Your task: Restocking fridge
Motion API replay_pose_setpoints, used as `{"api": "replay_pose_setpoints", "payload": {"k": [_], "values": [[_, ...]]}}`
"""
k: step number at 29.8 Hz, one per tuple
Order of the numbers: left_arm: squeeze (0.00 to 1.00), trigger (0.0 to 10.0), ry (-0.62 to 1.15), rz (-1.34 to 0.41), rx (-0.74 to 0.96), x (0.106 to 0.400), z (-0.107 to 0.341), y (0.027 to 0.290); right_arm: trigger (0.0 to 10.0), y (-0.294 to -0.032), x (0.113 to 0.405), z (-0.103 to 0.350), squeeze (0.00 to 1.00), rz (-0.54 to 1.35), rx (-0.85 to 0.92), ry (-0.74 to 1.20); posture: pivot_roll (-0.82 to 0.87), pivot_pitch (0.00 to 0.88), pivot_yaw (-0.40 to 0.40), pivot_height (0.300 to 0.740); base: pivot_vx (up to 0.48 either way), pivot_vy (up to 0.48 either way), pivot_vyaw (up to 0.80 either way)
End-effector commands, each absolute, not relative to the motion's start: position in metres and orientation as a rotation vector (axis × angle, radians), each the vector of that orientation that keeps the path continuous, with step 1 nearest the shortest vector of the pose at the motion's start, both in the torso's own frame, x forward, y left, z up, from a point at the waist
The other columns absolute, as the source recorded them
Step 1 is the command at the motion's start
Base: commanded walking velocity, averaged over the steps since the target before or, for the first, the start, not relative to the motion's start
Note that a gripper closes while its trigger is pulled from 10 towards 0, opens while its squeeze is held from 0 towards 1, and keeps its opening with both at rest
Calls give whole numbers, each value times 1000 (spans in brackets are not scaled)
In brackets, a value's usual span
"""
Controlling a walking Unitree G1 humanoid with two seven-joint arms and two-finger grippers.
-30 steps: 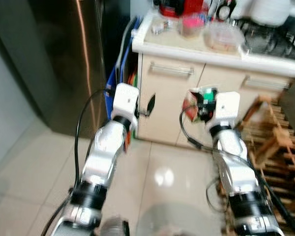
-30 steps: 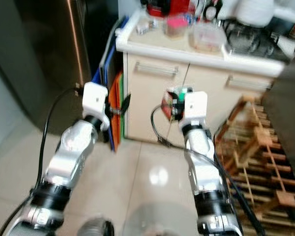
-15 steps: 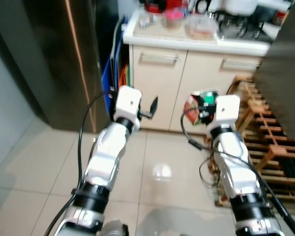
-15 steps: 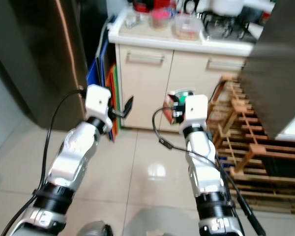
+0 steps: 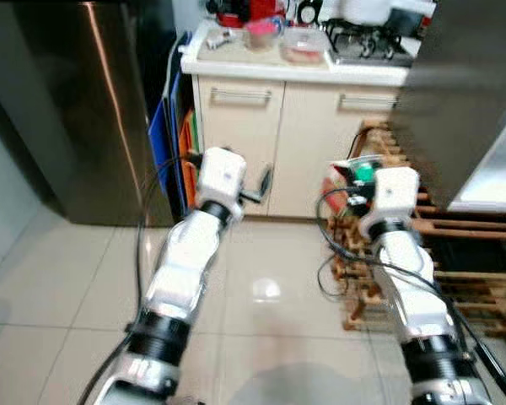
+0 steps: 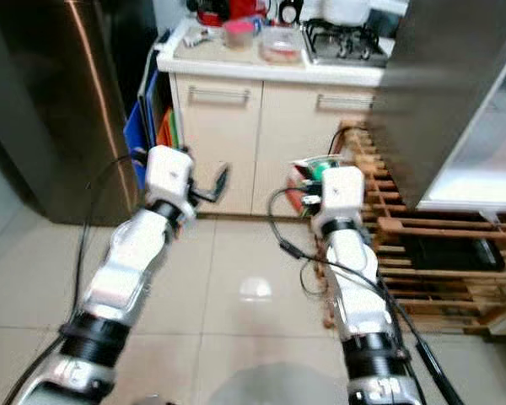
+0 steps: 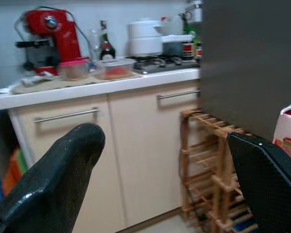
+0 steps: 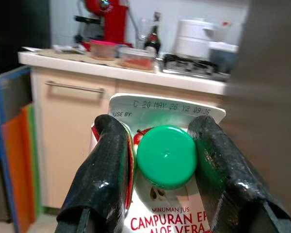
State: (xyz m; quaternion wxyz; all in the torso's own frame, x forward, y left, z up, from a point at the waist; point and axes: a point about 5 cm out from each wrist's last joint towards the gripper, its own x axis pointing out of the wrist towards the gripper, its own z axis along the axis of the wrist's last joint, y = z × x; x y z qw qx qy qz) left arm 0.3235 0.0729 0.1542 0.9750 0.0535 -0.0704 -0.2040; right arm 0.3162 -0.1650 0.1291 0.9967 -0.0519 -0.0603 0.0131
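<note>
My right tool point(image 8: 157, 160) pinches a juice carton point(image 8: 167, 213) between its two black fingers point(image 8: 109, 165), the pads pressed against either side just below the green screw cap point(image 8: 166, 156); the printed top fold carries a date stamp, and the label lower down reads "CAMPURAN" (the rest of the wording is cut off). From my head I see that carton point(image 6: 308, 179) held out ahead of me at the end of my right arm, above the tiled floor point(image 6: 253, 278) and in front of a wooden rack point(image 6: 422, 253) of slats. My left tool point(image 7: 160, 179) is spread wide and holds nothing, its fingers point(image 7: 53, 179) well apart; it is raised in front of me at about the same height as the right one. Ahead stands a cream cabinet point(image 5: 270, 135) with two bar handles under a pale worktop point(image 5: 295, 69), which carries a red coffee machine point(image 7: 46, 39), a pink-lidded tub point(image 7: 73, 69), a clear container point(image 7: 114, 68) with something red inside, and a dark bottle point(image 7: 105, 48). A gas hob point(image 6: 341, 40) sits further along with a white pot point(image 7: 145, 38) on it. To my left is the dark steel fridge point(image 5: 76, 110), with blue and orange boards point(image 5: 173, 139) leaning between it and the cabinet. A large grey steel panel point(image 6: 443, 93) fills the upper right.
</note>
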Motion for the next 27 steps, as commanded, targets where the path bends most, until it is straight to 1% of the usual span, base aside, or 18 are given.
{"api": "replay_pose_setpoints", "payload": {"k": [1, 15, 19, 27], "values": [[0, 10000, -140, -384, 124, 325, 153, 82, 0, -160, 317, 135, 0, 41, -95, -148, 3, 5, -28, 740, 0, -428, 0], [0, 10000, -134, -357, 151, 327, 152, 86, 0, -160, 316, 132, 0, 40, -99, -142, 6, 11, -27, 740, 0, -421, 0], [0, 10000, -123, -335, 164, 328, 149, 92, 0, -161, 315, 131, 0, 37, -97, -142, 12, 12, -27, 740, 0, -420, 0], [0, 10000, -103, -311, 141, 328, 145, 94, 0, -161, 313, 131, 0, 38, -85, -141, 8, 14, -31, 740, 0, -419, 0]]}}
